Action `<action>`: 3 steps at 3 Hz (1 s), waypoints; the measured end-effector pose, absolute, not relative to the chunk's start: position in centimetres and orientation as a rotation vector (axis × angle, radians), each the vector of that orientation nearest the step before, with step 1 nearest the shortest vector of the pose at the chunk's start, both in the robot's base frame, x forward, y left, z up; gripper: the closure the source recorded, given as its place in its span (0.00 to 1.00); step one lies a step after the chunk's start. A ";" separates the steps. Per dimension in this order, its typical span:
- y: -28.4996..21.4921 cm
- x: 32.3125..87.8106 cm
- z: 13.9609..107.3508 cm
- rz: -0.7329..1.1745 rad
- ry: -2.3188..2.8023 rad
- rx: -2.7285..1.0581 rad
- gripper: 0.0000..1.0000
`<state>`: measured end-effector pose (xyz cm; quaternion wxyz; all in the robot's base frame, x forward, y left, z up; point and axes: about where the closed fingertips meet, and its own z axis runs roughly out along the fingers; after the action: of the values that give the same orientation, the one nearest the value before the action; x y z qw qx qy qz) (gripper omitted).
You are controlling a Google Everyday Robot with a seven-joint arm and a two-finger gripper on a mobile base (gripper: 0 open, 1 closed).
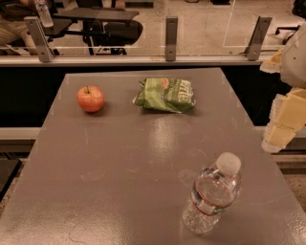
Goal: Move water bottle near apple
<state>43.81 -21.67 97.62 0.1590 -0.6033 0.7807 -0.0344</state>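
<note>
The water bottle (pixel 213 195) is a small clear plastic bottle with a white cap and a thin red-striped label band. It stands upright on the grey table (pixel 119 158) near the front right. The apple (pixel 90 98) is red-orange with a short dark stem and sits at the table's far left, well apart from the bottle. My gripper (pixel 286 122), pale yellow under a white arm, hangs at the right edge of the view, beyond the table's right side and above and to the right of the bottle. It holds nothing that I can see.
A green crinkled snack bag (pixel 166 95) lies at the far middle of the table, right of the apple. Behind the table runs a low glass barrier with metal posts (pixel 171 38). A tiny distant bottle (pixel 44 13) stands at top left.
</note>
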 end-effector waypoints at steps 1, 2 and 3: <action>-21.7 43.8 97.6 -0.099 2.232 -1.725 0.00; -21.5 43.3 97.7 -0.044 2.211 -1.762 0.00; -20.9 41.8 97.6 0.027 2.161 -1.821 0.00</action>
<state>41.80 -20.93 97.57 0.1573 -0.6363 0.7552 0.0096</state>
